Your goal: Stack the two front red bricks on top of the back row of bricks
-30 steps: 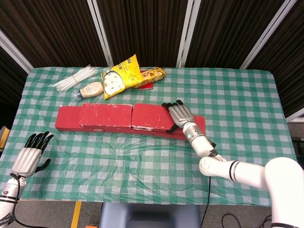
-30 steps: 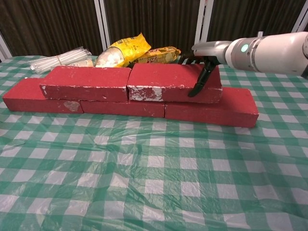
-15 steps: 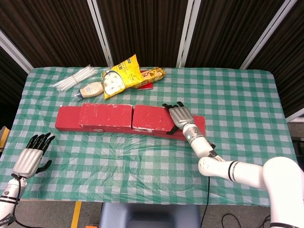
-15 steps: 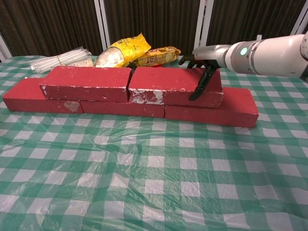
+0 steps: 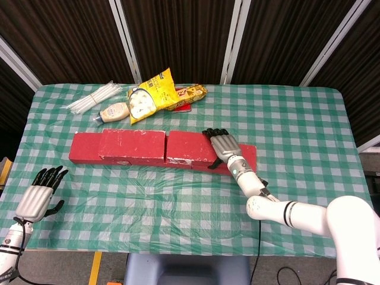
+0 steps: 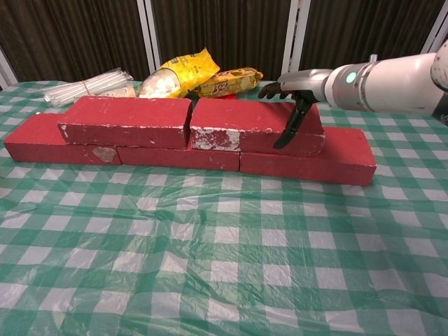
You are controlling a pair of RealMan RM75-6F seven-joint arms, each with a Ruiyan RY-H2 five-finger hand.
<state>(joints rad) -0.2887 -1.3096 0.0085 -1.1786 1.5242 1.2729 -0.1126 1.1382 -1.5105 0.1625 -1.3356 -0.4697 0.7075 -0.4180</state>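
Chest view: our right hand (image 6: 294,94) rests on the right top brick (image 6: 255,124), stacked on the back row (image 6: 304,164).
Left hand (image 5: 41,193): open, idle.
Handling: we judge it heavy, rigid, gritty; clasp across its width.

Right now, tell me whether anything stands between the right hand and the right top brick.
Nothing visible does. The right hand already rests on the right top brick, its thumb down the front face. That brick lies on the back row, beside the left top brick.
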